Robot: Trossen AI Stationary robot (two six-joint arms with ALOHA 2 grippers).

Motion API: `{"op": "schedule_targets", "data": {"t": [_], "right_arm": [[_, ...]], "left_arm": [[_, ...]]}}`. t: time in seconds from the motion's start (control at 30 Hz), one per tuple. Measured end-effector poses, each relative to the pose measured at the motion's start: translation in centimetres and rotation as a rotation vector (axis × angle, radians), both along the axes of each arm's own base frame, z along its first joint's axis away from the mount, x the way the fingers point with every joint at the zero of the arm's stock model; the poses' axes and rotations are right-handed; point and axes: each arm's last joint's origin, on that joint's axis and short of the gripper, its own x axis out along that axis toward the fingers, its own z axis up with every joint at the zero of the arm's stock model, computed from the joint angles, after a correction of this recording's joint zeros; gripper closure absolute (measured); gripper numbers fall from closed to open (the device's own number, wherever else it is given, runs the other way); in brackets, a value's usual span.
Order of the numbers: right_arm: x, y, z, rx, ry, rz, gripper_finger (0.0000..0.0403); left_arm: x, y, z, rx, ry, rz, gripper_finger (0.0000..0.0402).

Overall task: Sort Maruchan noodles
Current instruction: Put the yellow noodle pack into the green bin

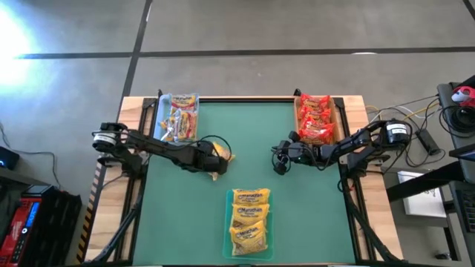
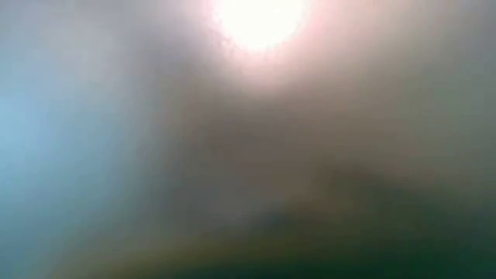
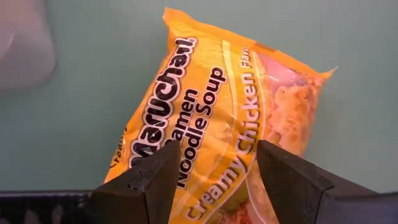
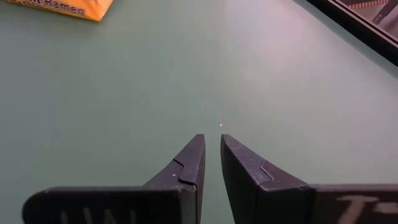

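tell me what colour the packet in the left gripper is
Yellow-orange, with dark brown lettering; the packet shows best in the left wrist view, between the left gripper's fingers.

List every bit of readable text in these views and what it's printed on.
"Maruchan" – yellow packet between the left gripper fingers.
"Ramen Noodle Soup" – same packet, first letter hidden.
"Creamy Chicken Flavor" – same packet.
"Ramen" – orange packet corner in the right wrist view.
Labels on the yellow stack, red stack and mixed tray: too small to read.
Low view: nothing readable.
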Motion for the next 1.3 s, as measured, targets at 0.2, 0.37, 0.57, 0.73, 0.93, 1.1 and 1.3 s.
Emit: {"op": "schedule_targets", "data": {"t": [0.2, 0.37, 0.57, 0.73, 0.93, 1.1, 1.3], "right_arm": [[0.0, 0.0, 0.0, 0.0, 0.0, 0.0, 0.036], [0.0, 0.0, 0.0, 0.0, 0.0, 0.001, 0.036], [0.0, 0.0, 0.0, 0.0, 0.0, 0.001, 0.036], [0.0, 0.0, 0.0, 0.0, 0.0, 0.0, 0.036], [0.0, 0.0, 0.0, 0.0, 0.001, 0.0, 0.036], [0.0, 0.0, 0.0, 0.0, 0.0, 0.0, 0.036], [0.0, 0.0, 0.0, 0.0, 0.0, 0.0, 0.036]], "left_arm": [[0.3, 1.1, -0.1, 0.108, 0.147, -0.313, 0.0202], [0.8, 1.6, 0.1, 0.237, 0.289, -0.691, 0.0202], [1.0, 1.8, 0.9, 0.278, 0.255, -0.777, 0.0202], [0.9, 1.1, 2.6, 0.179, 0.126, -0.55, 0.0202], [0.9, 0.6, 3.1, 0.004, -0.055, -0.102, 0.0202], [1.1, 0.2, 1.8, -0.104, -0.087, 0.056, 0.0202], [1.5, -0.2, 0.2, -0.119, -0.047, 0.095, 0.0202]]}}
